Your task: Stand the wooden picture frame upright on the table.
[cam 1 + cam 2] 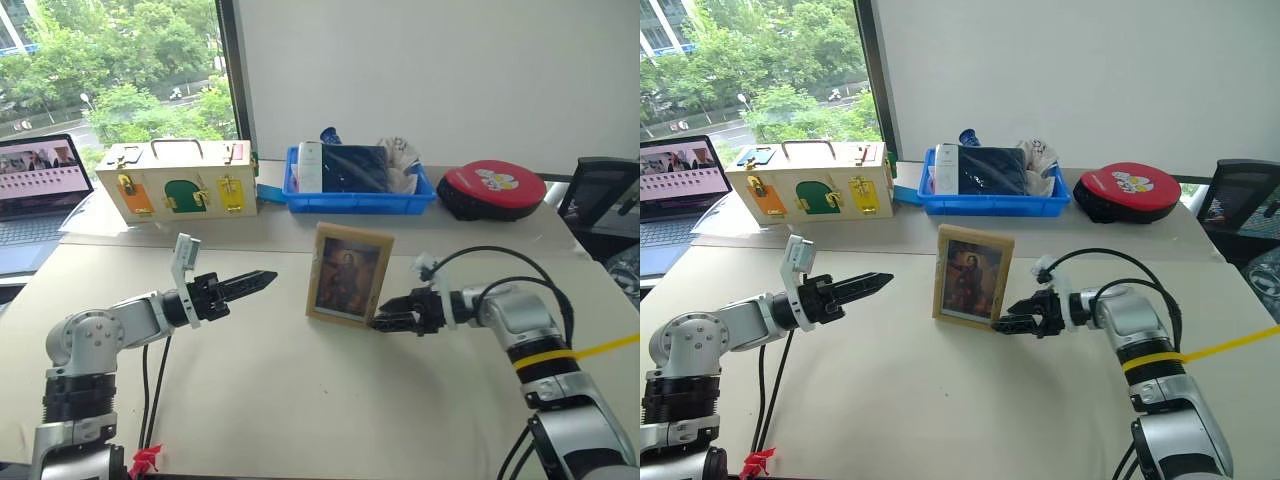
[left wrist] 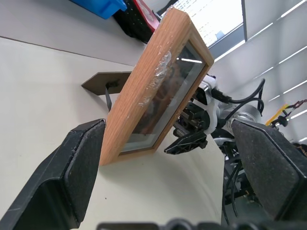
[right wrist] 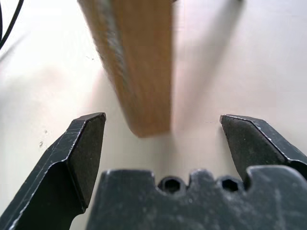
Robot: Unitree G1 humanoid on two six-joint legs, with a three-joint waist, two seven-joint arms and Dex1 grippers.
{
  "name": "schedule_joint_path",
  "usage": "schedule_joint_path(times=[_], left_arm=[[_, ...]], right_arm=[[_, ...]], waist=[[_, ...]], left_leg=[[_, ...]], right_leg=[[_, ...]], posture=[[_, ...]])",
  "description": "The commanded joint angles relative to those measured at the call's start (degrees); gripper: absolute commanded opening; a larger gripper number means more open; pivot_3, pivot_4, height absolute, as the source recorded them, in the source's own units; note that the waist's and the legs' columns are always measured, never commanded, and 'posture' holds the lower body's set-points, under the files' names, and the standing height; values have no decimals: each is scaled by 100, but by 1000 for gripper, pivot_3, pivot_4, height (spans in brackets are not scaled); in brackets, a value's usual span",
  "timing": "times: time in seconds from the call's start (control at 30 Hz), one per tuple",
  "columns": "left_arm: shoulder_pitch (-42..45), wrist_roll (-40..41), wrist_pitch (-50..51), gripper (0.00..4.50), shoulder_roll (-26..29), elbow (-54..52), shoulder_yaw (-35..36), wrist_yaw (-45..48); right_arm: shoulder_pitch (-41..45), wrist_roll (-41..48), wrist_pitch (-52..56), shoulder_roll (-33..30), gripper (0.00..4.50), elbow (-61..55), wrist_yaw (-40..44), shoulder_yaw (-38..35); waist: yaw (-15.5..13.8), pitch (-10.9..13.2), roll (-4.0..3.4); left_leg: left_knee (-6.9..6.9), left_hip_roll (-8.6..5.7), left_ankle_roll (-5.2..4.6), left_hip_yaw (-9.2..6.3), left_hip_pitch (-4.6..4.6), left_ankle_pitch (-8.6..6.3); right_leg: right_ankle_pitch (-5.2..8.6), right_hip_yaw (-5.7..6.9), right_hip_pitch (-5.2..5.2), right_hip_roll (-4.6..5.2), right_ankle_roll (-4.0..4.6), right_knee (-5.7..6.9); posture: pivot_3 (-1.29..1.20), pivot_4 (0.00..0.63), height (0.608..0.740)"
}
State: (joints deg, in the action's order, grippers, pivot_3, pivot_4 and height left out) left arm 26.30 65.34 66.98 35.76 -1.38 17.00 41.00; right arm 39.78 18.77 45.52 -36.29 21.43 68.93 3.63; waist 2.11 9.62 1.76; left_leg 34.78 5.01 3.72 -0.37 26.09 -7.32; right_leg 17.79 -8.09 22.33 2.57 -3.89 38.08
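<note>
You've got the picture frame [image 1: 349, 274] standing upright on the table [image 1: 280, 400], near the middle, its portrait side facing you and its stand flap propped out behind it on the beige top. Your right gripper [image 1: 388, 320] sits just beside the frame's lower right corner, fingers spread wide with nothing between them; from the right wrist view the frame's wooden edge [image 3: 139, 62] rises just ahead of the gap, and neither finger [image 3: 81, 153] touches the wood. Your left gripper [image 1: 250, 283] hangs off to the frame's left, a clear gap away, pointing across at it, jaws parted and empty. In the left wrist view you look between both black fingers [image 2: 72, 172] at the frame's side and glass, with the other gripper visible past it just to the right.

Along the back of the table you have a wooden box [image 1: 180, 182] with coloured latches, a blue tray [image 1: 357, 198] of odds and ends, and a red round case [image 1: 493, 189]. A laptop [image 1: 38, 190] sits at the far left.
</note>
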Motion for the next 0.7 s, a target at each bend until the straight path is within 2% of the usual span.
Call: schedule_joint_path(times=[0.03, 0.1, 0.17, 0.23, 0.3, 0.37, 0.43, 0.5, 0.6, 0.7], left_arm=[[-152, -61, -299, 4500, 87, -433, 74, 279], [-434, -536, -838, 4500, 128, -706, -24, 372], [-773, -1580, -1735, 4500, 251, -955, -400, 232], [-1024, -2349, -2353, 4500, 330, -1041, -667, 37], [-1403, -3241, -3506, 4500, 223, -1003, -764, -155], [-1672, -3752, -4138, 4500, 189, -983, -821, -236], [-2073, -4483, -4871, 4500, 271, -962, -997, -388], [-2370, -4733, -5249, 4500, 228, -961, -992, -402], [-2534, -4613, -5239, 4500, -6, -1001, -829, -501], [-2573, -4532, -4967, 4500, -105, -919, -827, -500]], right_arm=[[-161, 299, -266, -359, 4451, -144, 86, -626], [-554, 553, -641, -486, 4451, -335, 171, -1146], [-987, 761, -1192, -445, 4451, -674, 147, -1633], [-1371, 768, -1622, -414, 4451, -982, 64, -1825], [-2182, 733, -2117, -409, 4451, -1606, 132, -1960], [-2788, 769, -2306, -348, 4451, -2057, 3, -2116], [-3425, 812, -2563, -13, 4451, -2559, -496, -2415], [-3792, 870, -2633, 352, 4451, -2962, -1057, -2595], [-4074, 829, -2620, 821, 4451, -3402, -1735, -2531], [-4220, 786, -2608, 1060, 4451, -3610, -2049, -2363]], waist=[[0, 0, 0], [8, 0, 0], [7, 0, 0], [14, 0, -1], [3, 0, -1], [-21, -1, 0], [-45, -1, 0], [-44, -1, -1], [-34, -1, -2], [-37, -2, -1]], left_leg=[[-1, 0, 0, 0, -1, 0], [-1, 1, 0, 0, -3, 0], [-4, 0, -3, 0, -3, -2], [-4, 0, -3, 0, -3, -3], [0, 0, -3, 0, -3, -2], [-3, 0, -3, 0, -7, -3], [1, 0, -3, 1, -3, -3], [3, -1, -3, 1, -6, -3], [2, 0, -2, 1, -9, -3], [5, 1, -3, 1, -11, 0]], right_leg=[[0, 0, 0, 0, 0, 0], [0, 0, -2, -1, 0, -1], [0, 0, -4, 0, 0, -7], [0, -2, -5, 0, 0, -9], [0, -3, -4, 0, 0, -7], [0, -2, -8, 0, 0, -10], [0, -4, -7, 2, 0, -11], [0, -5, -7, 2, 0, -8], [0, -8, -6, 1, 0, -6], [1, -6, -7, 1, -2, -2]], posture=[[0, 150, 726], [0, 150, 726], [0, 150, 726], [0, 150, 726], [0, 150, 726], [0, 150, 726], [0, 150, 726], [0, 150, 726], [0, 150, 726], [0, 150, 726]])
